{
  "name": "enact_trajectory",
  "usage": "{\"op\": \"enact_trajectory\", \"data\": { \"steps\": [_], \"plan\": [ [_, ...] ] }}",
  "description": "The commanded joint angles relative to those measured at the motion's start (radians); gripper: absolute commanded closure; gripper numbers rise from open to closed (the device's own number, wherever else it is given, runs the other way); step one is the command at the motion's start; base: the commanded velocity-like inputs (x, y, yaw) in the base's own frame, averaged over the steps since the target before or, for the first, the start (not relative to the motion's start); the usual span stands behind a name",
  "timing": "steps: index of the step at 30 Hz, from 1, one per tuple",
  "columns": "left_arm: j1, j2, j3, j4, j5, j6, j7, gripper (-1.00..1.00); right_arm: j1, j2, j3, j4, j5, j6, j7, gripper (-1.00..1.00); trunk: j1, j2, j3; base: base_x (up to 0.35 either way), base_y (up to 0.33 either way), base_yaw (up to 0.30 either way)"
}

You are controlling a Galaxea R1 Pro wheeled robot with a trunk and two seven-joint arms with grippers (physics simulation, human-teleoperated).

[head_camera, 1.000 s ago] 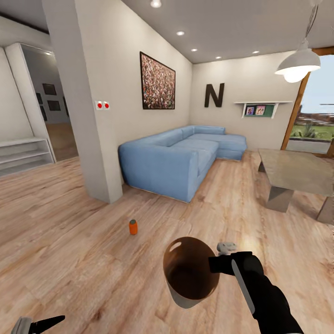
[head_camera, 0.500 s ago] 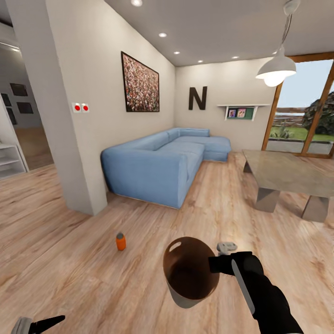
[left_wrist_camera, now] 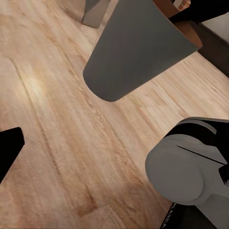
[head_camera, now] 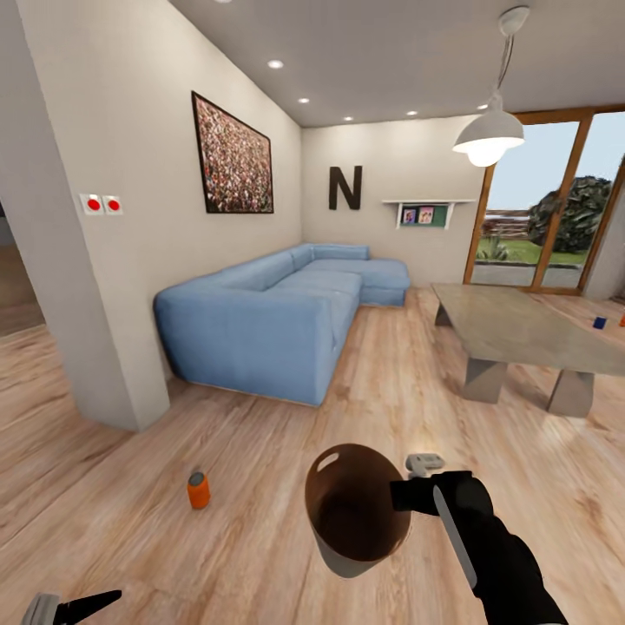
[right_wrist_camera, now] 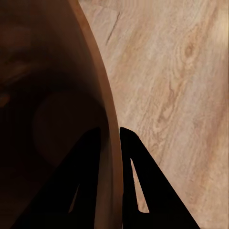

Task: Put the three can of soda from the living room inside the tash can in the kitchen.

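**Living room check: bin in right claw, cans counted**

I had the tash can (head_camera: 356,512) in the right gripper (head_camera: 401,496), held off the wood floor (head_camera: 260,538) in front of me. Right wrist cam showed two dark fingers (right_wrist_camera: 135,191) closed to a thin gap astride the bin's rim wall, one inside, one outside, glossy brown interior beside them. Bin outer wall pale grey, seen tapered in left wrist cam (left_wrist_camera: 136,47).

Left gripper (head_camera: 74,608): partly visible at the lower left edge of head cam, dark fingertip pointing right, nothing seen in it. Couldn't tell how far open it was.

Cans counted in head cam:
- 1 orange can of soda (head_camera: 199,490), upright on floor, near the pillar (head_camera: 95,286), well apart from the bin.
- 1 small dark blue object (head_camera: 599,322) at far right beyond the low table (head_camera: 521,334), likely a can; too small to confirm.
- 1 orange speck at the right frame edge beside it; couldn't identify it.

Other items: 1 blue corner sofa (head_camera: 269,321), 1 framed picture (head_camera: 233,158), 1 letter N (head_camera: 345,187) on the wall, 1 pendant lamp (head_camera: 486,139), 2 red switches (head_camera: 102,205), glass doors (head_camera: 538,208).
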Motion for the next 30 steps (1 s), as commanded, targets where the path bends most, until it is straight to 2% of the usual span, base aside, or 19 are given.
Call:
{"op": "enact_trajectory", "data": {
  "steps": [1, 16, 30],
  "plan": [
    [0.000, 0.000, 0.000, 0.000, 0.000, 0.000, 0.000, -1.00, 0.000, 0.000, 0.000, 0.000, -0.020, 0.001, 0.003, 1.00, 0.000, 0.000, 0.000, 0.332, 0.181, -0.025],
    [0.000, 0.000, 0.000, 0.000, -0.001, 0.000, 0.000, -1.00, 0.000, 0.001, 0.000, 0.000, -0.020, 0.001, 0.003, 1.00, 0.000, 0.000, 0.001, 0.319, 0.173, -0.005],
    [0.000, -0.001, 0.005, 0.000, -0.002, -0.003, 0.001, -1.00, -0.001, -0.001, 0.000, 0.000, -0.019, 0.001, 0.003, 1.00, 0.000, 0.000, 0.001, 0.039, 0.014, 0.000]
  ]
}}
